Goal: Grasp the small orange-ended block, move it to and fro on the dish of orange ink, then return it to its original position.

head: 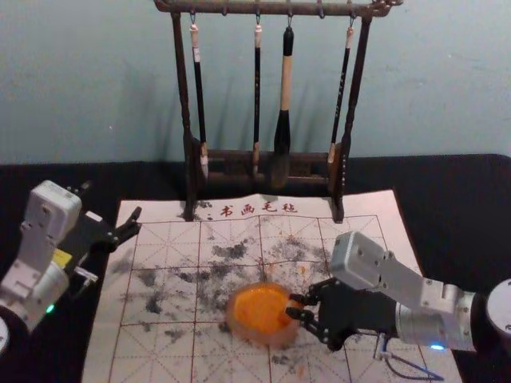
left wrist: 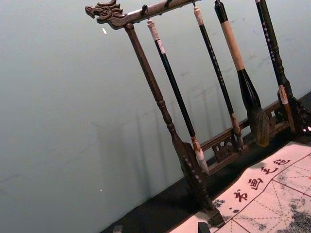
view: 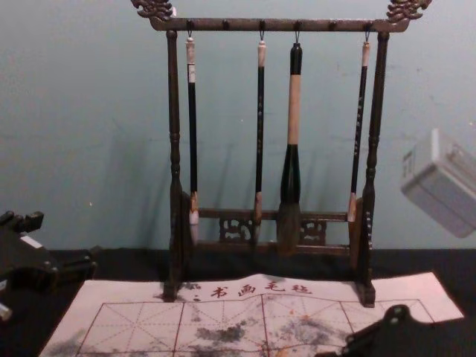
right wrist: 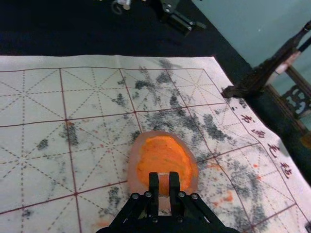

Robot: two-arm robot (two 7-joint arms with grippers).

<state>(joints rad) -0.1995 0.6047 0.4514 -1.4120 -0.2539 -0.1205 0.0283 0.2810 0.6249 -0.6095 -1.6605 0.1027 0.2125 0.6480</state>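
Head view had my right tool (head: 294, 306) clamped on the small block (right wrist: 164, 185), over the dish (head: 239, 328) of orange ink — couldn't tell if they touched. Left tool (head: 112, 201) sat idle, spread wide — by the mat's (head: 104, 351) left edge.

The rack (view: 223, 24) looks wooden, the dish (right wrist: 132, 165) smooth — the tablecloth (head: 471, 207) matt.

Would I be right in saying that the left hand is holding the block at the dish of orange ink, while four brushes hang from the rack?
Not quite: it is the right hand that is holding the block at the dish of orange ink, as the right wrist view shows. Four brushes do hang from the rack.
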